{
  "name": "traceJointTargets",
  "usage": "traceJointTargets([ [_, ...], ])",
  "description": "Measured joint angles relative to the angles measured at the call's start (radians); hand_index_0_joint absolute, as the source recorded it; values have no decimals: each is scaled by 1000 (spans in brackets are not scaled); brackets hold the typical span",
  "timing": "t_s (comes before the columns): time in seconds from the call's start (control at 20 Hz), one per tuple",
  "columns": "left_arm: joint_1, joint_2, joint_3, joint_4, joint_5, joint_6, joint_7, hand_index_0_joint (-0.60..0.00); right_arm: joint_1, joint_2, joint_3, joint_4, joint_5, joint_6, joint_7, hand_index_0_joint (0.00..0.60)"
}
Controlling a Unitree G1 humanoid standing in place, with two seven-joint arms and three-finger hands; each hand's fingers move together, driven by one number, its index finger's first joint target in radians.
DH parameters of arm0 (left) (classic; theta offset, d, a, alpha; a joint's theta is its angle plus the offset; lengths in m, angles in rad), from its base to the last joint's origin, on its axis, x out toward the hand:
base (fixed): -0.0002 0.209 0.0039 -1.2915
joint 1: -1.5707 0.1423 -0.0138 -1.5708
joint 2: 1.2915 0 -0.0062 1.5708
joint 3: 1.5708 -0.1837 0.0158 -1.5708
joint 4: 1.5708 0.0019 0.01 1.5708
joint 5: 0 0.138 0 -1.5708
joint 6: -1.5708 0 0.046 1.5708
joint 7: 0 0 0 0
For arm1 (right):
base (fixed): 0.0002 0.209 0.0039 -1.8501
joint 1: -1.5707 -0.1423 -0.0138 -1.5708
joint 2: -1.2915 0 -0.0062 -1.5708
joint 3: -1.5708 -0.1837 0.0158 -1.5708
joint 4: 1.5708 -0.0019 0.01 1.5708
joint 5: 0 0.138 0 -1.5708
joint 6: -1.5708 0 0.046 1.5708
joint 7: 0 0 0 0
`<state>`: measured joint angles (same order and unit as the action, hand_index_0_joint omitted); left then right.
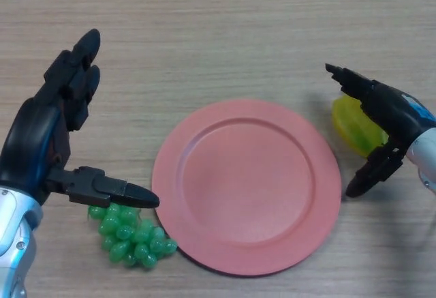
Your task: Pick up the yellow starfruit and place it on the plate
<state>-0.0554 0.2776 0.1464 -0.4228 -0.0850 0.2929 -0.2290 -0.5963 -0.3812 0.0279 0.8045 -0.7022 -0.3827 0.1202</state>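
Starfruit (354,126), yellow, on the wooden table (218,25) just right of the pink plate (204,243), not on it, partly hidden behind the right hand (388,117). Right hand spread wide around the fruit: fingers over its far side, thumb low at the near side close to the plate's rim, no firm clasp visible. Left hand (48,141) at the left of the view, also wide open, fingers straight and pointing away, thumb stretched toward the plate, holding nothing. Green grapes (129,233) just under that thumb, touching the plate's lower left edge. Plate bare, near the middle of the table.
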Motion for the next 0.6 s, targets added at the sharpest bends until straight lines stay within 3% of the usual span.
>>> traceJointTargets([
  [0.1,4,0,1,0,0,0,0,0,-33,-23,22,80,-111,-111,-91,600],
  [0.2,7,3,5,1,0,0,-5,0,-48,-31,29,94,-179,-138,-182,600],
  [0.6,24,4,32,-2,0,0,-16,0,-26,-35,27,-12,-177,-132,-164,600],
])
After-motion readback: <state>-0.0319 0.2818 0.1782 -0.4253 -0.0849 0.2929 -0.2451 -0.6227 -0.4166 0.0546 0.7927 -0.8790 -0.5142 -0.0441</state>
